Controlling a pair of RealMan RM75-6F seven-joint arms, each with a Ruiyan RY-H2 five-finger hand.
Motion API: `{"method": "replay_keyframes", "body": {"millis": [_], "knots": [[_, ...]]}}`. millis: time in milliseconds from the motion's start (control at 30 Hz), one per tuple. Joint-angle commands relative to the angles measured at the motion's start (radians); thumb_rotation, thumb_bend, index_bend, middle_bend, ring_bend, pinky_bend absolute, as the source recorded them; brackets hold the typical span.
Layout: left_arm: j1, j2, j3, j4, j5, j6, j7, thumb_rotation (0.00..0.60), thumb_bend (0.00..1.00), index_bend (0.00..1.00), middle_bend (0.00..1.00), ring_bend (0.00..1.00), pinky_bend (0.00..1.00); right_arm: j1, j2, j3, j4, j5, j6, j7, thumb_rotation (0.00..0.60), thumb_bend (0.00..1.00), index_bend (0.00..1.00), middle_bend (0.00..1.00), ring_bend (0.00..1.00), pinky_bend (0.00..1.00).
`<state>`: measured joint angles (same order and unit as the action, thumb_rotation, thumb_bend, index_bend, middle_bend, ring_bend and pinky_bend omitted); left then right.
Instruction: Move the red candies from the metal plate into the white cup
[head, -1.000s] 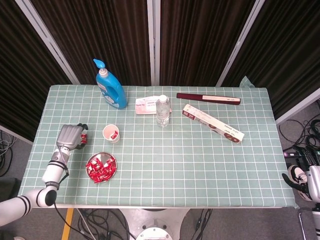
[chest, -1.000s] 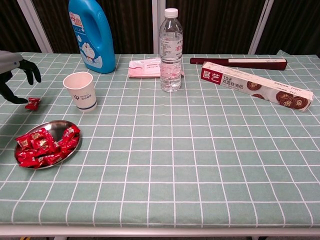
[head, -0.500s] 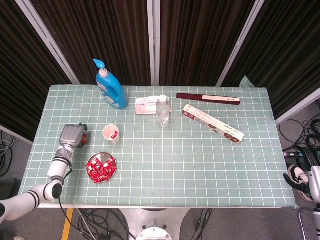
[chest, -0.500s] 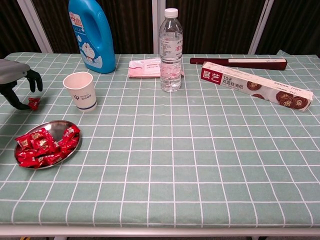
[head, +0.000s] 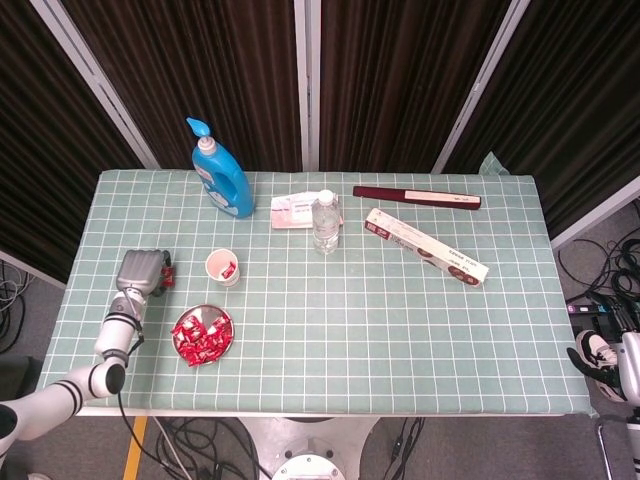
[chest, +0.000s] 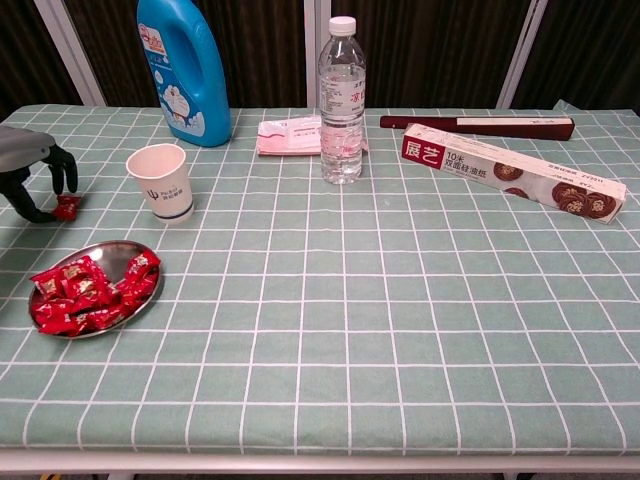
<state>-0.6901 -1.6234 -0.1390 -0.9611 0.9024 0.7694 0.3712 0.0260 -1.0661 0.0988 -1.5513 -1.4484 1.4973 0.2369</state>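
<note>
A metal plate (chest: 115, 252) near the table's front left holds a heap of red candies (chest: 85, 292); the head view shows the same plate (head: 200, 314) and candies (head: 200, 338). Just behind it stands the white cup (chest: 162, 181), and from above the cup (head: 223, 267) has a red candy (head: 230, 268) inside. One stray red candy (chest: 66, 208) lies left of the cup. My left hand (chest: 30, 165) is about to pinch it between thumb and a finger at table level, seen from above as the left hand (head: 140, 272). My right hand (head: 600, 355) hangs beyond the table's right edge, its fingers unclear.
At the back stand a blue detergent bottle (chest: 185, 70) and a water bottle (chest: 342, 100), with a pink packet (chest: 290, 135) between them. A long biscuit box (chest: 510, 170) and a dark red box (chest: 475, 125) lie at the back right.
My left hand's fingers have drawn in around the stray candy left of the cup but do not pinch it yet. The right hand has not moved.
</note>
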Motion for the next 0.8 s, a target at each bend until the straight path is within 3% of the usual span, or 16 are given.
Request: {"method": "replay_keyframes", "body": {"millis": [33, 567, 800], "knots": [[0.000, -0.006, -0.003, 0.013, 0.003, -0.009, -0.010, 0.600, 0.28, 0.48, 0.51, 0.90, 1.00, 0.000, 0.000, 0.000, -0.001, 0.000, 0.000, -0.001, 0.600, 0.13, 0.14, 0.19, 0.10, 0.41], [-0.004, -0.032, -0.016, 0.052, 0.015, -0.040, -0.036, 0.600, 0.29, 0.48, 0.52, 0.90, 1.00, -0.002, 0.003, 0.000, -0.006, 0.004, -0.001, -0.006, 0.600, 0.13, 0.14, 0.20, 0.10, 0.41], [-0.007, -0.049, -0.023, 0.088, 0.027, -0.041, -0.054, 0.600, 0.33, 0.59, 0.61, 0.92, 1.00, -0.004, 0.003, 0.000, -0.006, 0.008, -0.002, -0.004, 0.600, 0.13, 0.14, 0.20, 0.10, 0.41]]}}
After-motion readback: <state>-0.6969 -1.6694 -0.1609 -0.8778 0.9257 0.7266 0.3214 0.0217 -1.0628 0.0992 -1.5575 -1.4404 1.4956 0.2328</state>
